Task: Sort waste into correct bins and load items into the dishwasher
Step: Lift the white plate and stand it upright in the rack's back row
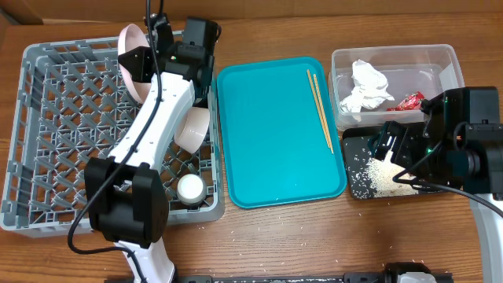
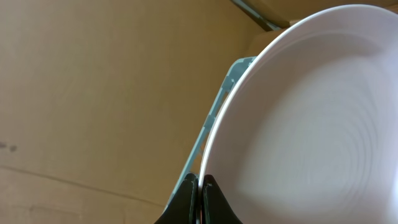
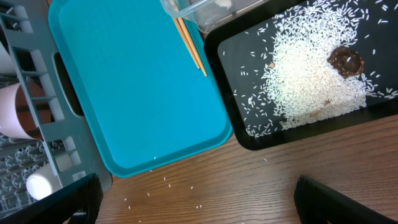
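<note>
Wooden counter (image 1: 314, 236), overhead: left hand (image 1: 141, 56) holds plate (image 1: 127, 43) upright at far edge of dish rack (image 1: 31, 157); chopsticks (image 1: 320, 106) lie along right side of teal tray (image 1: 267, 157).
Left wrist: fingers (image 2: 184, 202) pinched shut on plate rim.
Right wrist: right hand (image 3: 199, 208) spread wide, empty, above near edge of black tray (image 3: 217, 68); rice (image 3: 305, 81) inside, bare counter alongside.

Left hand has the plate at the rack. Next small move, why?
Probably lower the round pinkish-white plate into the grey lattice dish rack, then release: the left hand is shut on its rim, and it hangs on edge over the far rows.
</note>
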`<state>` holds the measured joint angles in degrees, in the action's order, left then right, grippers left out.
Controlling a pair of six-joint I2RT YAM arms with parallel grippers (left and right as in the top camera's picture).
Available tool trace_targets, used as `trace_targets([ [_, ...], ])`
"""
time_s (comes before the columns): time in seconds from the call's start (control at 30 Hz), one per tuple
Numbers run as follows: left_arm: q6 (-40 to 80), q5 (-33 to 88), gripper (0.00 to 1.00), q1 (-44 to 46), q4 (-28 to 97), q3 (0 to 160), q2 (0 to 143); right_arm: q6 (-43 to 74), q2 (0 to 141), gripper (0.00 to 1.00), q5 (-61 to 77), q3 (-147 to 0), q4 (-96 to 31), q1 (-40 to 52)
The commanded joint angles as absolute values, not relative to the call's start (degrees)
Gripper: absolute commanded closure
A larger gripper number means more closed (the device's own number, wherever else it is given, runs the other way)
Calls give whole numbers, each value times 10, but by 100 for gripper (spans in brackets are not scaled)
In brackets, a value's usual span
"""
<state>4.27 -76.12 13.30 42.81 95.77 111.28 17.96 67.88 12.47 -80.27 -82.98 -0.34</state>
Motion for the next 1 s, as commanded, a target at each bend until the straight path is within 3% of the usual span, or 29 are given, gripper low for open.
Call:
trace_targets([
  [0.0, 48, -739, 96, 118, 411, 965, 1129, 177, 676, 0, 120, -814, -827, -3],
  [0.23, 47, -659, 94, 116, 389, 965, 1147, 177, 676, 0, 120, -814, -827, -3],
  [0.27, 47, -657, 77, 116, 387, 965, 1147, 177, 676, 0, 120, -814, -827, -3],
  [0.3, 47, -655, 53, 116, 383, 965, 1147, 177, 676, 0, 120, -814, -827, -3],
  [0.4, 47, -655, 8, 115, 383, 965, 1147, 177, 676, 0, 120, -814, -827, -3],
  [0.43, 47, -655, 0, 116, 385, 965, 1147, 177, 676, 0, 120, -814, -827, -3],
  [0.6, 92, -594, 0, 135, 422, 966, 1126, 177, 676, 0, 120, -814, -827, -3],
  [0.87, 125, -207, 0, 143, 524, 966, 997, 177, 676, 0, 120, -814, -827, -3],
  [0.97, 136, -116, 0, 160, 569, 966, 959, 177, 676, 0, 120, -814, -827, -3],
])
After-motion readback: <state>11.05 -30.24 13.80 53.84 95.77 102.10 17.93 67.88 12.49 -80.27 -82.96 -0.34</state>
